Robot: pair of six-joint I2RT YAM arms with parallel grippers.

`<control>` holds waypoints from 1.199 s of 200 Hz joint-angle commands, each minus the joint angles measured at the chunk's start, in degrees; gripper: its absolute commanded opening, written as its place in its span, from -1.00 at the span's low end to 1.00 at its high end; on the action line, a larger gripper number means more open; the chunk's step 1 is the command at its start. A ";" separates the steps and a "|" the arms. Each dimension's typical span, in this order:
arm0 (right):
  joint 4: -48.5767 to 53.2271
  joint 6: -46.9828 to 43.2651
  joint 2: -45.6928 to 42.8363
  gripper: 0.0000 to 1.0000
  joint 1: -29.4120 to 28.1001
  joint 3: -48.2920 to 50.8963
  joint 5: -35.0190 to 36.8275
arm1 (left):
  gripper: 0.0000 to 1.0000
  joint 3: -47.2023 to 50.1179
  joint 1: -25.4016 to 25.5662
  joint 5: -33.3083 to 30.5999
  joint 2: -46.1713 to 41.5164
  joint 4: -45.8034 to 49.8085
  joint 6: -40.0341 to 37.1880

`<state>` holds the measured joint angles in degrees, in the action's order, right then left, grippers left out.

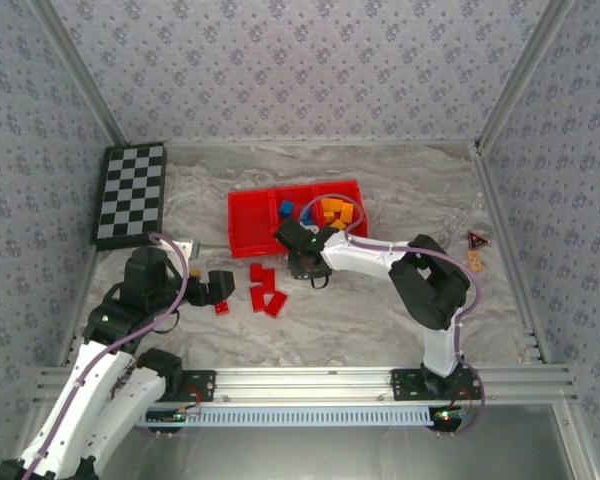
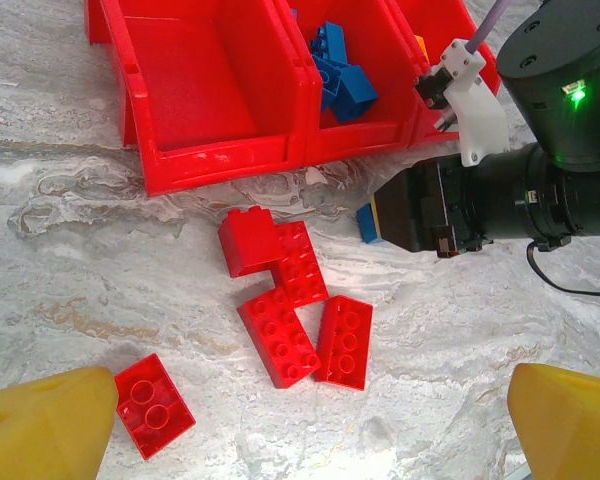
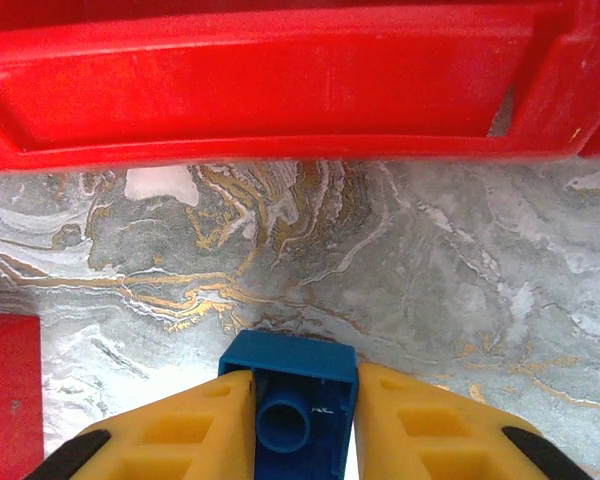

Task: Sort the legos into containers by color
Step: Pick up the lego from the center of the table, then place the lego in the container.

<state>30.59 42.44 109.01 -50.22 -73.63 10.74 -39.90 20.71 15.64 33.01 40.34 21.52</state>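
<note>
My right gripper [image 3: 302, 390] is shut on a blue lego [image 3: 288, 358], low over the table just in front of the red tray's wall [image 3: 280, 90]. From above, that gripper [image 1: 302, 262] sits at the tray's near edge. The tray [image 1: 248, 228] has three containers: the left one bare, blue legos [image 2: 340, 75] in the middle, yellow-orange legos [image 1: 338, 212] in the right. A cluster of red legos [image 2: 290, 300] lies on the table, with one more red lego [image 2: 154, 405] apart to the left. My left gripper [image 2: 310, 430] hangs open above them, holding nothing.
A black-and-white checkerboard [image 1: 130, 195] lies at the back left. Small brown and red objects [image 1: 477, 250] sit near the right wall. Metal frame rails border the marbled table on both sides.
</note>
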 commanded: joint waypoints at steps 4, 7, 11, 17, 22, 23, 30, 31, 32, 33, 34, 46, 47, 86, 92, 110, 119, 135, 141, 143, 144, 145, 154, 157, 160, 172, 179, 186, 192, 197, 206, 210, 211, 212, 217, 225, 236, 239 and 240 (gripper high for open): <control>2.13 -1.43 -3.19 -0.40 -0.08 0.03 0.60 | 0.99 0.18 0.21 0.18 -0.32 -0.43 -0.51; 2.09 -1.73 -3.45 -0.40 -0.06 -0.12 0.60 | 1.00 0.17 0.21 0.18 -0.32 -0.48 -0.51; 2.11 -2.02 -3.76 -0.41 -0.08 -0.44 0.60 | 1.00 0.17 0.21 0.14 -0.32 -0.44 -0.51; 2.39 -2.41 -4.31 -0.41 -0.16 -0.99 0.67 | 1.00 0.17 0.21 0.18 -0.32 -0.43 -0.51; 2.70 -2.60 -4.78 -0.41 -0.16 -1.58 0.84 | 1.00 0.17 0.21 0.18 -0.32 -0.43 -0.51; 2.80 -2.74 -4.87 -0.41 -0.15 -1.64 0.85 | 0.99 0.17 0.21 0.18 -0.32 -0.43 -0.51; 3.47 -3.24 -5.43 -0.41 -0.16 -2.71 0.93 | 0.99 0.17 0.21 0.18 -0.32 -0.43 -0.51; 3.53 -3.32 -5.50 -0.41 -0.15 -2.82 0.94 | 0.99 0.17 0.25 0.18 -0.32 -0.43 -0.51; 3.52 -3.41 -5.57 -0.41 -0.15 -2.96 1.03 | 0.99 0.17 0.23 0.18 -0.32 -0.43 -0.51; 3.56 -3.46 -5.66 -0.41 -0.19 -3.12 1.03 | 0.99 0.22 0.22 0.18 -0.32 -0.43 -0.51; 3.58 -3.57 -5.74 -0.41 -0.17 -3.33 1.03 | 0.99 0.20 0.21 0.18 -0.32 -0.43 -0.51; 5.74 -4.84 -6.34 -0.40 -0.17 -5.55 1.47 | 0.99 0.17 0.25 0.18 -0.33 -0.43 -0.51; 5.86 -5.01 -6.39 -0.40 -0.16 -5.73 1.47 | 0.99 0.17 0.27 0.18 -0.33 -0.43 -0.51; 9.38 -11.86 -4.14 -0.37 2.60 -15.39 -0.13 | 0.99 0.17 0.18 0.27 -0.14 -0.43 -0.51; 10.11 -12.86 -3.03 -0.37 3.42 -17.46 -0.36 | 1.00 0.18 0.21 0.26 -0.15 -0.43 -0.47; 11.10 -15.89 0.39 -0.37 5.32 -22.53 -0.92 | 0.99 0.17 0.18 0.27 -0.23 -0.43 -0.51; 11.34 -16.89 2.38 -0.37 6.39 -24.98 -1.77 | 1.00 0.17 0.19 0.27 -0.32 -0.43 -0.51; 11.51 -18.38 5.58 -0.38 7.92 -28.66 -2.17 | 0.99 0.17 0.21 0.27 -0.36 -0.43 -0.51; 11.54 -18.79 6.59 -0.37 8.44 -29.91 -2.27 | 1.00 0.17 0.13 0.27 -0.28 -0.43 -0.51; 11.54 -18.97 6.99 -0.37 8.64 -30.30 -2.34 | 1.00 0.17 0.19 0.25 -0.31 -0.43 -0.51; 11.53 -18.97 7.13 -0.38 8.73 -30.46 -2.41 | 1.00 0.17 0.20 0.26 -0.31 -0.43 -0.51; 11.52 -19.06 7.29 -0.38 8.82 -30.54 -2.49 | 0.99 0.17 0.20 0.26 -0.32 -0.43 -0.51; 11.60 -19.47 8.85 -0.37 9.71 -32.24 -2.98 | 1.00 0.19 0.19 0.35 -0.32 -0.43 -0.51; 11.68 -19.56 9.21 -0.38 10.04 -32.65 -3.11 | 1.00 0.17 0.21 0.36 -0.30 -0.43 -0.54; 11.69 -19.60 9.76 -0.38 10.20 -33.22 -3.24 | 0.99 0.17 0.21 0.36 -0.29 -0.43 -0.53; 11.78 -19.84 11.60 -0.38 11.32 -35.02 -4.28 | 0.99 0.17 0.19 0.47 -0.23 -0.52 -0.59; 11.94 -19.98 12.74 -0.37 11.91 -36.00 -4.55 | 0.99 0.17 0.21 0.53 -0.23 -0.52 -0.60; 11.86 -20.25 13.63 -0.38 12.30 -36.89 -4.61 | 0.99 0.20 0.21 0.53 -0.23 -0.53 -0.60; 11.74 -20.60 14.36 -0.37 12.55 -37.50 -4.80 | 0.99 0.17 0.21 0.53 -0.19 -0.52 -0.60; 11.83 -20.97 14.90 -0.36 12.69 -38.12 -5.06 | 1.00 0.18 0.19 0.53 -0.19 -0.52 -0.60; 11.71 -21.45 15.79 -0.32 12.94 -38.96 -5.43 | 1.00 0.18 0.15 0.53 -0.14 -0.52 -0.60; 11.49 -21.77 16.14 -0.31 13.10 -39.19 -5.55 | 0.99 0.17 0.17 0.51 -0.14 -0.52 -0.60; 11.45 -21.86 16.19 -0.31 13.12 -39.25 -5.55 | 0.99 0.17 0.19 0.52 -0.14 -0.52 -0.60; 11.39 -21.91 16.25 -0.30 13.21 -39.24 -5.56 | 0.99 0.17 0.20 0.53 -0.14 -0.52 -0.60; 11.18 -22.10 16.62 -0.28 13.34 -39.59 -5.56 | 0.99 0.11 0.12 0.39 -0.22 -0.40 -0.60; 11.04 -22.40 17.16 -0.24 13.54 -40.00 -5.74 | 1.00 -0.08 0.14 0.07 -0.36 -0.19 -0.69; 10.75 -22.71 17.70 -0.17 13.75 -40.60 -6.03 | 0.99 0.07 0.12 -0.25 -0.82 -0.23 -0.62; 10.67 -22.81 17.92 -0.16 13.82 -40.77 -6.00 | 0.99 0.14 0.12 -0.30 -0.91 -0.33 -0.60; 10.65 -22.82 17.91 -0.15 13.82 -40.83 -6.00 | 0.99 0.16 0.12 -0.37 -0.97 -0.38 -0.60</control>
<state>40.62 21.71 125.43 -36.82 -111.24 5.98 -39.90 20.69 15.64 32.99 40.32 21.52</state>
